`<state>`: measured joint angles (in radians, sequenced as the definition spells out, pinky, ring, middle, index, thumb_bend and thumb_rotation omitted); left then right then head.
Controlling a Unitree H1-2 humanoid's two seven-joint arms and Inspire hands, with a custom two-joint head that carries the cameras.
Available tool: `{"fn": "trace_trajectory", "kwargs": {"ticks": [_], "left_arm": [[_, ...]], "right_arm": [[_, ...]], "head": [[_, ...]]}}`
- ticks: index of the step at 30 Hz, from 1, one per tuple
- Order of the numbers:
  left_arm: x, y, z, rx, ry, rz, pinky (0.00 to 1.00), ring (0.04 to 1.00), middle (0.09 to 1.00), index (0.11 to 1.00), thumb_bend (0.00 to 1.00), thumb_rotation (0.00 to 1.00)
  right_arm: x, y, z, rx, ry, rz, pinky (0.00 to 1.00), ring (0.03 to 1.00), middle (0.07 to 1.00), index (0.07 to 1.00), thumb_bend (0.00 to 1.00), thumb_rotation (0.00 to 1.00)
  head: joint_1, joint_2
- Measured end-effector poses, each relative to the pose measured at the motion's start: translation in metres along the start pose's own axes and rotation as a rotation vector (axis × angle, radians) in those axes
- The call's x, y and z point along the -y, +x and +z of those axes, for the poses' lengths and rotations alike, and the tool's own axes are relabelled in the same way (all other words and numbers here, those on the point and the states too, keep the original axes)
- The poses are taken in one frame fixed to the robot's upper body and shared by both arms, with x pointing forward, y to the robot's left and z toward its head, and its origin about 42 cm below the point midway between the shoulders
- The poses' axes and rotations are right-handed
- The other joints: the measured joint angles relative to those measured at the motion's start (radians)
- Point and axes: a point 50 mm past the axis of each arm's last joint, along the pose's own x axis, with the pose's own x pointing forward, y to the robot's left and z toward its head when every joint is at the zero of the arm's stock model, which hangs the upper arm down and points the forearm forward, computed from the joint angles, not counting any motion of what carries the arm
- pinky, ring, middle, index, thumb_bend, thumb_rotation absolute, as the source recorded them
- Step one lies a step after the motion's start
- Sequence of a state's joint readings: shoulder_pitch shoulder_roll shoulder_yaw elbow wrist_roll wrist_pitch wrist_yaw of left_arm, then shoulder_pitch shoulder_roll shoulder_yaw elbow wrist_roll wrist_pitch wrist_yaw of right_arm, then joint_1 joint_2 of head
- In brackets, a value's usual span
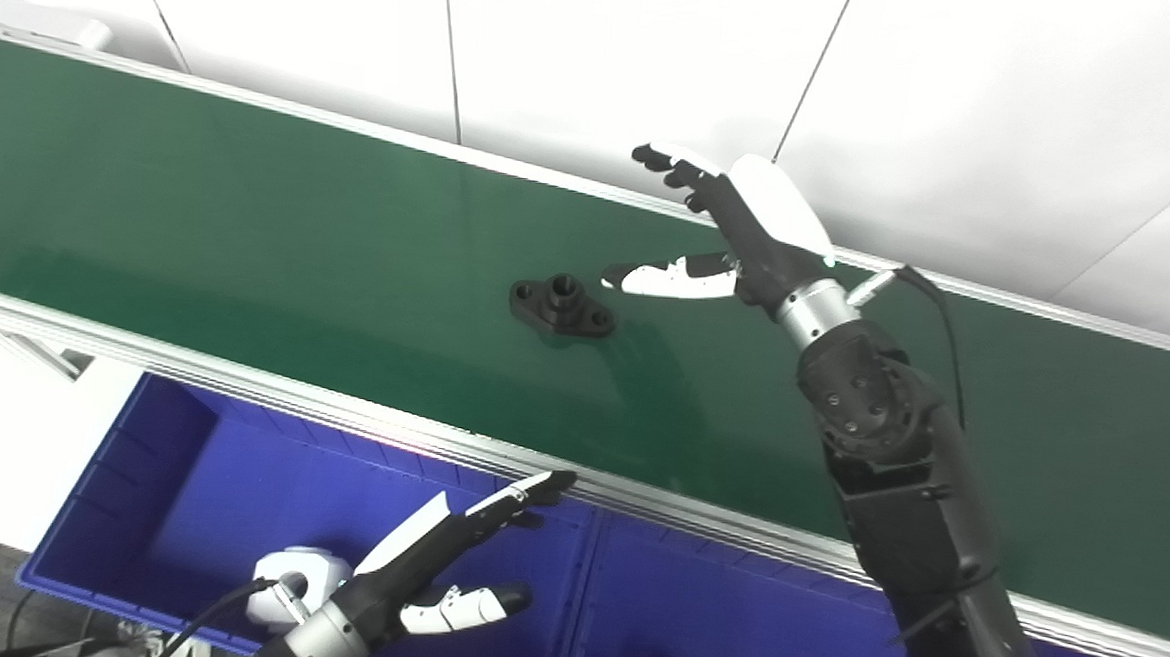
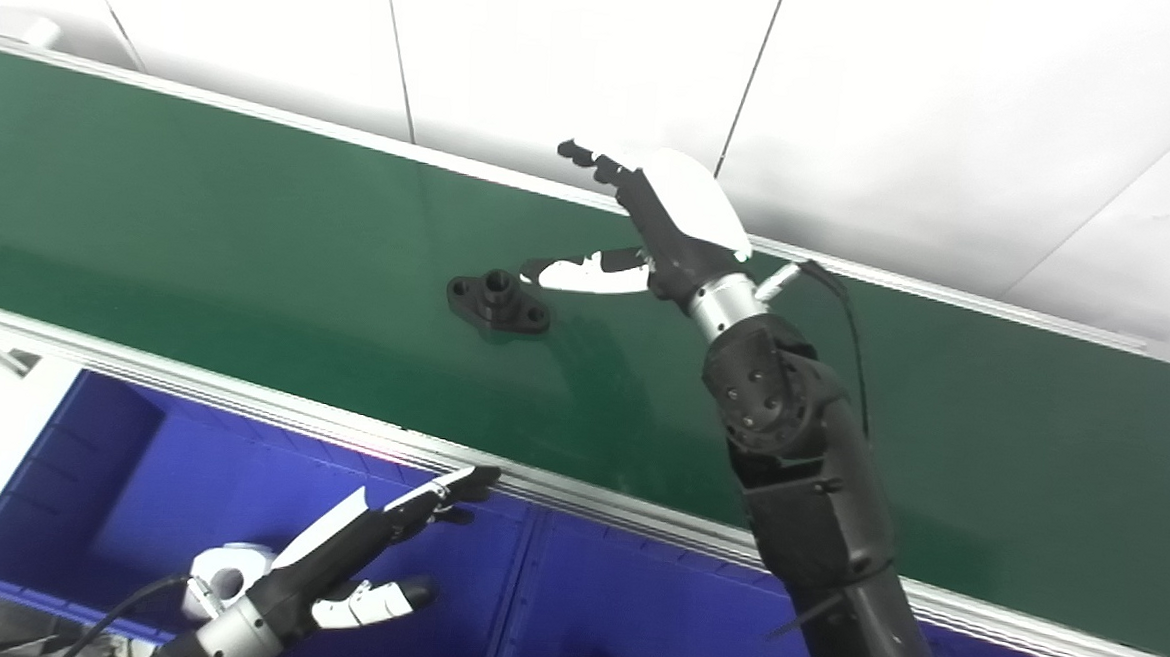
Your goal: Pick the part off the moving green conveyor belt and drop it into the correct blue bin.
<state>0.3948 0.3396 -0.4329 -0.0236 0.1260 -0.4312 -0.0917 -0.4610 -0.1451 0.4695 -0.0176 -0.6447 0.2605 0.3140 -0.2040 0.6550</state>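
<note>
right robot hand [image 1: 721, 225] released, fingers spread just beside black flanged part [image 1: 561, 305] on green belt [image 1: 250, 221]; should lead the part's travel and close around the raised hub; left robot hand [image 1: 453, 562] released over blue bin [image 1: 167, 467].

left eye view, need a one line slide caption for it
Open right hand reaches toward the black flanged part on the green conveyor belt, while the open left hand waits over a blue bin.

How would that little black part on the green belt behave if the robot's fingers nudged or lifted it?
The black part looks rigid and moulded, so it probably keeps its shape when squeezed. It lies on a flat flange on the green belt, so a nudge would likely slide it rather than roll it. Its raised collar may give the open right hand something to pinch.
</note>
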Motion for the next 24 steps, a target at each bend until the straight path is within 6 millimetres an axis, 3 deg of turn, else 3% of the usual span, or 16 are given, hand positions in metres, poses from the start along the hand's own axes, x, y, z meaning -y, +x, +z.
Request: {"fn": "trace_trajectory", "kwargs": {"ticks": [7,24], "left_arm": [[0.001,-0.005,-0.001,-0.008,0.010,-0.002,0.85,0.916,0.948,0.930,0.55,0.87],[0.003,-0.006,0.002,0.001,-0.036,0.022,0.83,0.911,0.945,0.926,0.52,0.83]], "right_arm": [[-0.014,0.005,-0.005,-0.021,-0.039,0.046,0.76,0.833,0.851,0.854,0.71,0.37],[-0.038,0.008,-0.030,-0.032,-0.131,0.091,0.77,0.821,0.839,0.854,0.70,0.33]], "head": [[-0.005,0.008],[-0.002,0.026]]}}
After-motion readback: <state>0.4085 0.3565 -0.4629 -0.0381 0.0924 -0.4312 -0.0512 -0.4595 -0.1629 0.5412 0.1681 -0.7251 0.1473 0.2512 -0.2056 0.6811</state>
